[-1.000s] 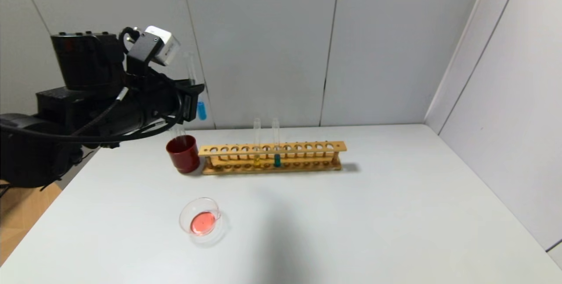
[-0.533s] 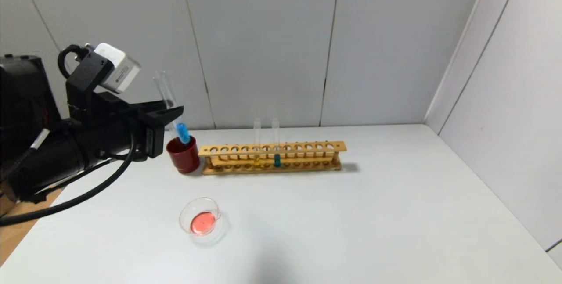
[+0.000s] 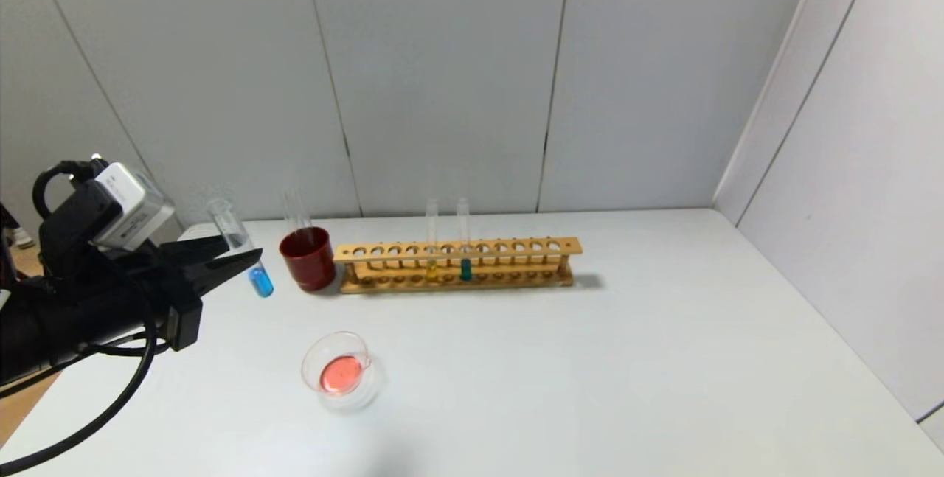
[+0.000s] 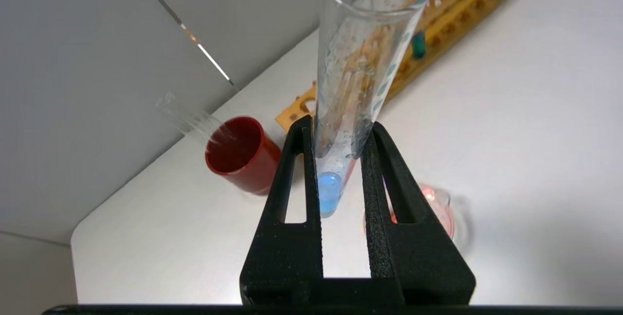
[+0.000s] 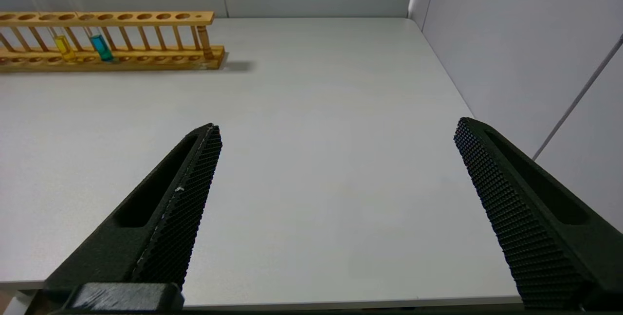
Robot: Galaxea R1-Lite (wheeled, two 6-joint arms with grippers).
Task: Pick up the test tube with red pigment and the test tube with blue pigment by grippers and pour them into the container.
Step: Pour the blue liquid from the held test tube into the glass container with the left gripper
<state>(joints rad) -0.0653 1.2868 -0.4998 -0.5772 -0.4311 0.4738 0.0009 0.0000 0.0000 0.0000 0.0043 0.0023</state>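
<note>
Left gripper (image 3: 247, 259) clamps the test tube with blue pigment (image 3: 243, 248), tilted, pigment at the lower end; the container (image 3: 338, 371) lies below and beyond its fingertips, apparently holding red liquid; right gripper (image 5: 336, 135) stands wide apart, holding nothing.

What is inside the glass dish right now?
The glass dish holds a shallow red pool. No blue is in it; the blue tube sits clamped in the left gripper, off to its side.

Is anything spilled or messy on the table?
No spill shows. The red liquid sits inside the glass dish. The left claw holds the blue tube tilted but mouth up, blue still at its bottom. An empty tube leans in the red cup; that's the only odd spot.
</note>
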